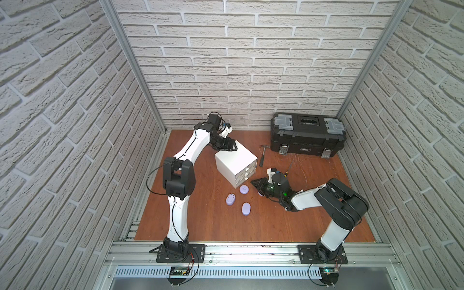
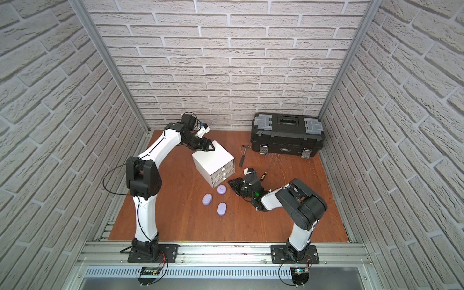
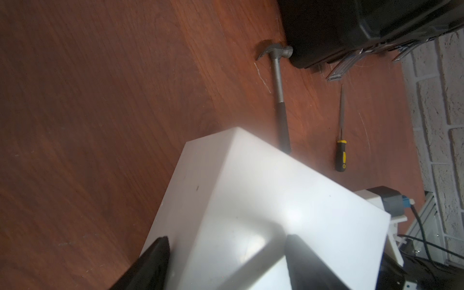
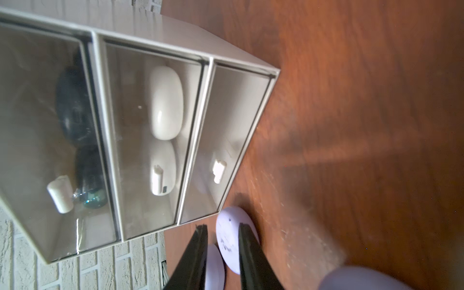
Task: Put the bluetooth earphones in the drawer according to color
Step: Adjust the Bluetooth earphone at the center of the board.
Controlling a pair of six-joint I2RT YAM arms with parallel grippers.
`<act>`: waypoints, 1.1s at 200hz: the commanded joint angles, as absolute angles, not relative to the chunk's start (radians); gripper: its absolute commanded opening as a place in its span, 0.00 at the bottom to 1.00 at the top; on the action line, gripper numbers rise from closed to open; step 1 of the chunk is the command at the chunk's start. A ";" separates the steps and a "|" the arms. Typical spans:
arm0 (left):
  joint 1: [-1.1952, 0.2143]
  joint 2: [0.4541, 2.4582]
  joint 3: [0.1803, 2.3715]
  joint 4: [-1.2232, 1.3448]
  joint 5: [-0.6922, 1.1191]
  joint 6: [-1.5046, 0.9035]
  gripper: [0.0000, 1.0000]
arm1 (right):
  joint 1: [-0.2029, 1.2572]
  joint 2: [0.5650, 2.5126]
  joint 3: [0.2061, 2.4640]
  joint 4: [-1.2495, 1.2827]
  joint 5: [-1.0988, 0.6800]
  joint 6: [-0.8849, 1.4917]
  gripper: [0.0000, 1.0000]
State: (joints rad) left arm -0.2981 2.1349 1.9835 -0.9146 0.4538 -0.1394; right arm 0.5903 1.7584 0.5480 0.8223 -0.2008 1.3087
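Lavender cases [image 1: 243, 189] loose on surface [image 1: 213, 226] just beside drawer cabinet [image 1: 233, 160]; black cases [image 4: 72, 113] and white cases [image 4: 165, 103] inside upper drawers. Right gripper [image 4: 221, 227] slightly parted, nothing clamped, at nearest lavender case. Left gripper [image 3: 226, 238] wide apart, straddling cabinet rear corner. Cases probably light, rigid, slippery: pinch across short axis.

Both top views are bright and evenly lit, with only weak shadows on the surface [image 1: 226, 226]. The walls [image 1: 62, 100] bend near the edges. In the left wrist view the top of the drawer [image 3: 263, 195] glares white, and one grey shadow crosses it. In the right wrist view the surface is blurred, the nearest case [image 4: 364, 278] is out of focus, and the clear fronts reflect light.
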 commanded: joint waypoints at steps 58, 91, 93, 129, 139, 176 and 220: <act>-0.299 2.167 1.918 -1.085 0.440 -0.141 0.76 | 0.643 1.802 0.589 0.913 -0.079 1.433 0.27; -0.298 2.168 1.914 -1.081 0.442 -0.143 0.76 | 0.651 1.853 0.601 0.938 -0.069 1.469 0.27; -0.298 2.169 1.914 -1.081 0.442 -0.143 0.76 | 0.651 1.857 0.601 0.942 -0.068 1.471 0.27; -0.298 2.170 1.913 -1.080 0.444 -0.143 0.76 | 0.655 1.911 0.620 0.975 -0.068 1.496 0.27; -0.299 2.169 1.913 -1.080 0.442 -0.143 0.76 | 0.655 1.920 0.624 0.983 -0.067 1.500 0.27; -0.299 2.169 1.913 -1.081 0.442 -0.141 0.76 | 0.655 1.931 0.642 0.968 -0.062 1.501 0.27; -0.300 2.167 1.912 -1.081 0.441 -0.141 0.76 | 0.655 1.942 0.658 0.942 -0.051 1.514 0.27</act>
